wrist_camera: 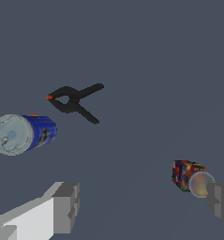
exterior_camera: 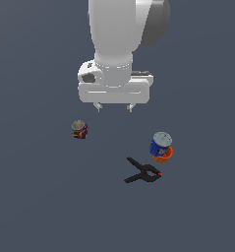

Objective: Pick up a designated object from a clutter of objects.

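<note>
Grey-tipped fingers of the white Panda gripper stand spread wide and grip nothing as the arm hangs above a slate-blue floor, its fingertips clear of every object beneath. The small multicoloured can, a dark label patched in red, yellow and blue under a grey-tan top, stands upright on its base with its long axis vertical and its top facing up; it sits alone toward the exterior view's left, below and to the left of the gripper and well apart from the other pieces. In the wrist view the same can appears just beside one fingertip rather than between the two, with open floor filling the gap between the fingers. Toward the exterior view's right, the blue can with its grey lid stands upright, touching or overlapping a small orange cup at its lower side; whether the can rests in the cup or merely against it cannot be told. Near them, lower in the exterior view, the black spring clamp lies flat, its red tip toward the cup and its two handles splayed away from it
</note>
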You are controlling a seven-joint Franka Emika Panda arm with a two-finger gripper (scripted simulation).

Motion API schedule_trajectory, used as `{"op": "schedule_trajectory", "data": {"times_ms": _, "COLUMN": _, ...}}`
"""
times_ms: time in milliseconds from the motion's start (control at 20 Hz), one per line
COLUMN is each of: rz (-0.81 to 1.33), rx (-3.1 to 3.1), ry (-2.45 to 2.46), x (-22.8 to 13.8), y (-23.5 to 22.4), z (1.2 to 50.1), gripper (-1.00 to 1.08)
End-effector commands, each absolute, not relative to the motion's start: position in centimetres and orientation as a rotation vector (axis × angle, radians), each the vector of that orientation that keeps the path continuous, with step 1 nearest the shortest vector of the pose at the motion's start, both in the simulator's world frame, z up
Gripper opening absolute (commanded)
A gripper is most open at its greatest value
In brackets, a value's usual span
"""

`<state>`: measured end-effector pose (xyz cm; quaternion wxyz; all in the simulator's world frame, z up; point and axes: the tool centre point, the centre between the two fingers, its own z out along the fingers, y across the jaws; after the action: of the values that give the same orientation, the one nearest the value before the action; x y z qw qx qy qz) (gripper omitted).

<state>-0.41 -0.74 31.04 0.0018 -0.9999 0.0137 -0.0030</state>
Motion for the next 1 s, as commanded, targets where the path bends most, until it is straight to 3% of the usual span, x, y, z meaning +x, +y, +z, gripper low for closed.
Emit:
{"op": "schedule_trajectory", "data": {"times_ms": 0, "rz": -0.009, "rx": -3.138, "ry": 0.043, "x": -0.4, "y": -0.7, "z": 31.0, "gripper": 1.00}}
{"op": "schedule_trajectory", "data": {"times_ms": 950, "rz": -0.036, "rx": -3.119, "ry": 0.075, "x": -0.4, "y": -3.4, "z": 31.1, "gripper": 1.00}}
